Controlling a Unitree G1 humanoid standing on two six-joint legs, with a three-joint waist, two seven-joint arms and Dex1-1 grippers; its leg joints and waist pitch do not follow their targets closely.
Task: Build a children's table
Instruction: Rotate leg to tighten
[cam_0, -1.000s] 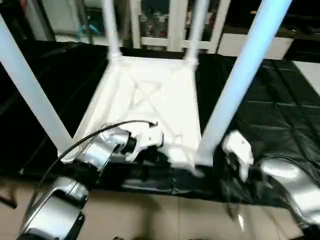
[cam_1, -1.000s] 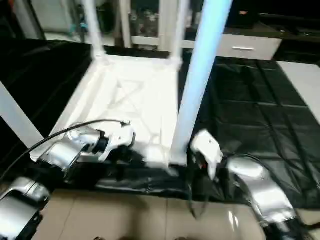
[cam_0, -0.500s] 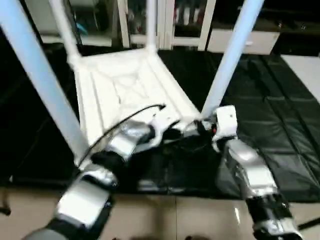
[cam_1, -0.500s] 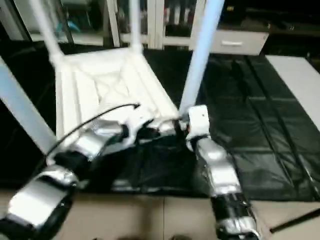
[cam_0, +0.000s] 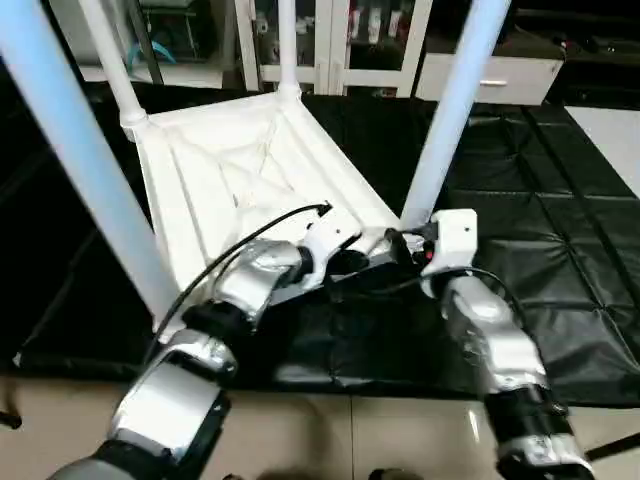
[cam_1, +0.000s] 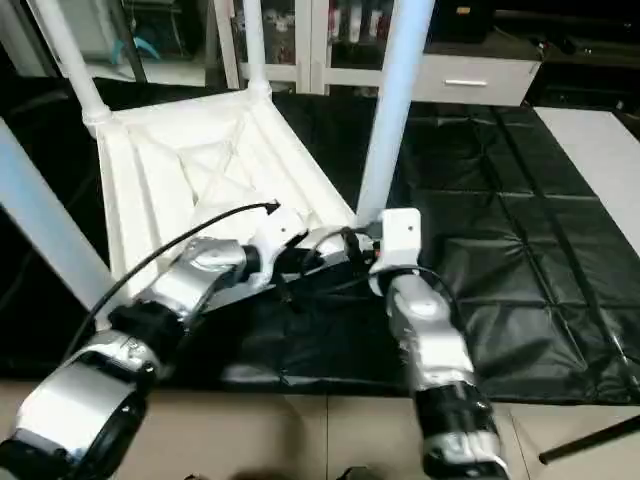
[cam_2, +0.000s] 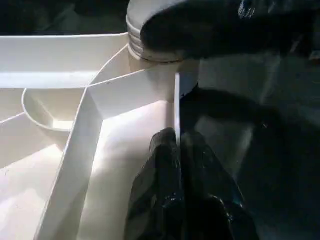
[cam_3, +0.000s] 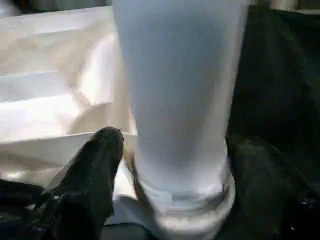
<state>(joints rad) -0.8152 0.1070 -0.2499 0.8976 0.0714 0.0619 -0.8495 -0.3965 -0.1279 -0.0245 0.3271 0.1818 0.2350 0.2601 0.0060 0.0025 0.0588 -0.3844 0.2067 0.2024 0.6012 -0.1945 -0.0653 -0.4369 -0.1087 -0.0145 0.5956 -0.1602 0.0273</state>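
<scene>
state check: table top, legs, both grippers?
Table top: upside down on the black mat, ribbed underside up.
Legs: all four standing in the corner sockets.
Left gripper: shut on the table top's rim.
Right gripper: open, one finger on each side of the near right leg's base.

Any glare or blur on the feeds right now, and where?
Left eye view: sharp; the table top looks bright but its ribs stay readable. Left wrist view: bright patches on the panel inside the rim, and the dark fingers are soft. Right wrist view: the leg looks soft and washed out, and the fingers flanking it are blurred.
</scene>
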